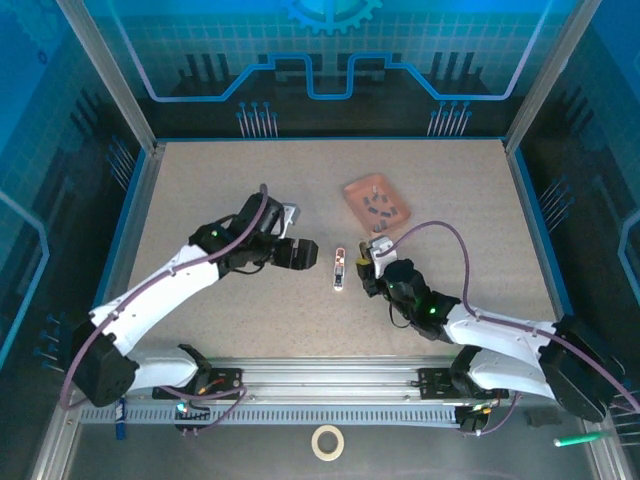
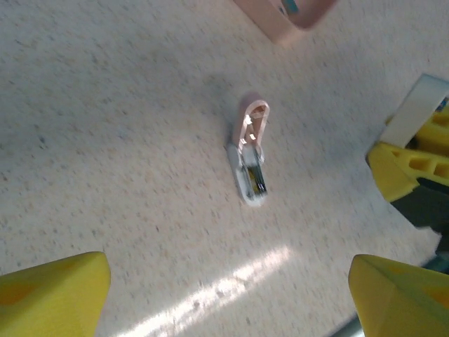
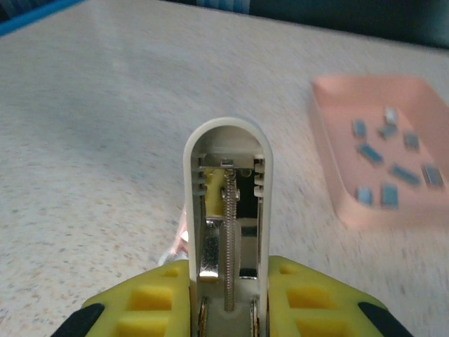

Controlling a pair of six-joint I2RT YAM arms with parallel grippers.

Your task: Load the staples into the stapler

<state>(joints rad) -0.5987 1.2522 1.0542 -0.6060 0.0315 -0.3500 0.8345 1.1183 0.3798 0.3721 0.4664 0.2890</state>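
Stapler body point(image 1: 340, 268) lies on table point(image 1: 200, 200) between the arms. Right gripper point(image 3: 226, 284) clamps the spring-loaded stapler cover point(image 3: 226, 175). Left gripper point(image 2: 228, 295) hangs wide open. Staples point(image 3: 393, 168) sit in the pink tray point(image 3: 337, 119). Recommended: pinch one strip lengthwise and align it with the channel.

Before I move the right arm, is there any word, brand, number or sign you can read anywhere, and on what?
Nothing readable to quote.
Back panel: gear graphic and circuit lines, no letters.
Stapler on the table: no print visible, though blurred.
White spring-loaded piece in the right gripper: no markings.
Pink tray and staples: no marks seen; staples too small to tell.
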